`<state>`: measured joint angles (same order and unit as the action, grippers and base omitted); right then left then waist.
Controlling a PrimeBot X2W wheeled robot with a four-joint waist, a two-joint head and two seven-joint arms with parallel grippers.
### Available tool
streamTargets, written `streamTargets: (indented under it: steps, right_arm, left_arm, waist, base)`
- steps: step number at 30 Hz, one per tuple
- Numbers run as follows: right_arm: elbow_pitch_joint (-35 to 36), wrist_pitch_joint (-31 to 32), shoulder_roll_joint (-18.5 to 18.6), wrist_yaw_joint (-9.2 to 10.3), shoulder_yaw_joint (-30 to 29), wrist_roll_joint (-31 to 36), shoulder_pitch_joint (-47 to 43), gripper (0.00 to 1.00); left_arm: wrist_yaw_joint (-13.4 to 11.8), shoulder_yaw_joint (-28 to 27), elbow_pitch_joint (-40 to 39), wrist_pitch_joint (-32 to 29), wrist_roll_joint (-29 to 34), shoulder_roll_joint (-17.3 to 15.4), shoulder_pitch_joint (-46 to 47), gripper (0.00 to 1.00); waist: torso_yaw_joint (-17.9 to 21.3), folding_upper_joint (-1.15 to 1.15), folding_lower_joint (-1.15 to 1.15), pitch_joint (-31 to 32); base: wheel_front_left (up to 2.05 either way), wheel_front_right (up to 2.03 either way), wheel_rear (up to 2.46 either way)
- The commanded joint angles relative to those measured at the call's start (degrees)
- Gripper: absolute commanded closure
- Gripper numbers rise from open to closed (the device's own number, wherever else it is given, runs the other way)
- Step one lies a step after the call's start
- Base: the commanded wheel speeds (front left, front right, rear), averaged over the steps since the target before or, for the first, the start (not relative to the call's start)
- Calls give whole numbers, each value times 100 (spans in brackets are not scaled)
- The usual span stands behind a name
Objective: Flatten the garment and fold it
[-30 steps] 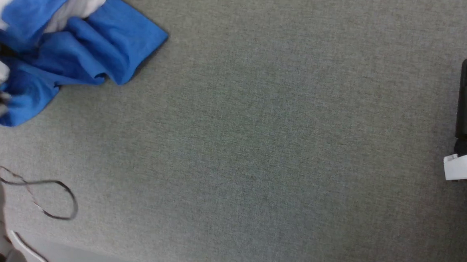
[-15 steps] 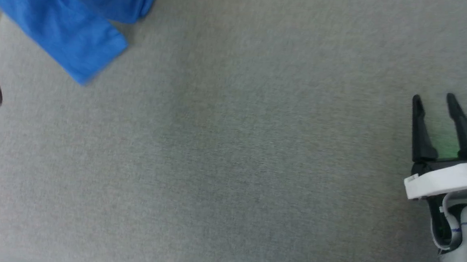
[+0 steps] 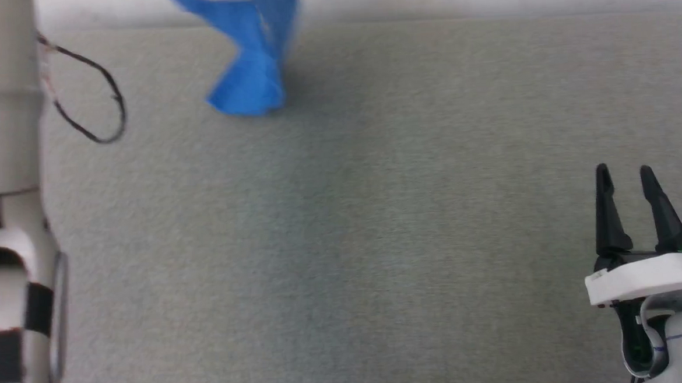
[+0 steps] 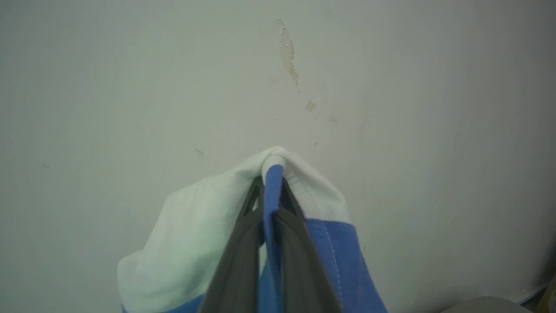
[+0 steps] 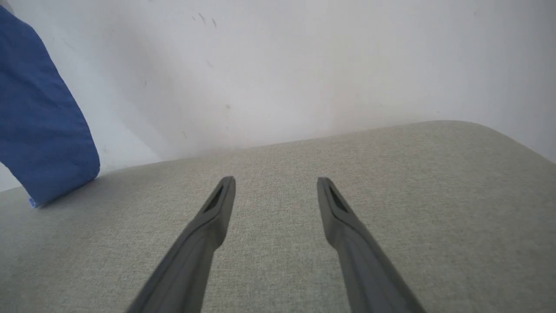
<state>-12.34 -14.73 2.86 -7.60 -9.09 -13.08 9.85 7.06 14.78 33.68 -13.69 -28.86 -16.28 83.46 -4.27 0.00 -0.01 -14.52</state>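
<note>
Limp garment (image 3: 247,79) hangs from the left gripper (image 4: 271,180) above the far side of the grey table (image 3: 378,242).

The left gripper's jaws are clamped on a bunched fold where white body meets blue sleeve. The right gripper (image 3: 625,176) waits over the table's near right corner, jaws spread and empty. The jersey looks light, soft and floppy, so it will sag and twist from a single pinch. A second hold on the dangling blue end, or on a matching seam corner, should let it spread. Its upper part is cut off above the table's far edge. Which seam is pinched is unclear, and the blurred tip may or may not touch the table.
</note>
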Motion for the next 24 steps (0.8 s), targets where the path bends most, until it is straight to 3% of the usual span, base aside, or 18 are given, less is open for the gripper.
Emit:
streamTargets:
  steps: [1, 11, 24]
  right_arm:
    - [15, -25, 1, 11, -63, -54, -100, 0]
    - [-19, -26, 1, 11, -173, -99, -329, 0]
    - [-76, -27, 1, 11, -59, -111, -408, 0]
  left_arm:
    - [41, 166, 73, -71, -96, 86, -253, 100]
    - [42, 1184, 202, -487, -942, 793, -2374, 100]
    - [23, 2350, 477, -1347, -1116, 1080, -4874, 100]
  waist:
    - [497, 0, 1, 406]
    - [479, 0, 1, 580]
    - [185, 0, 1, 691]
  base:
    - [0, 0, 0]
    - [0, 0, 0]
    - [0, 0, 0]
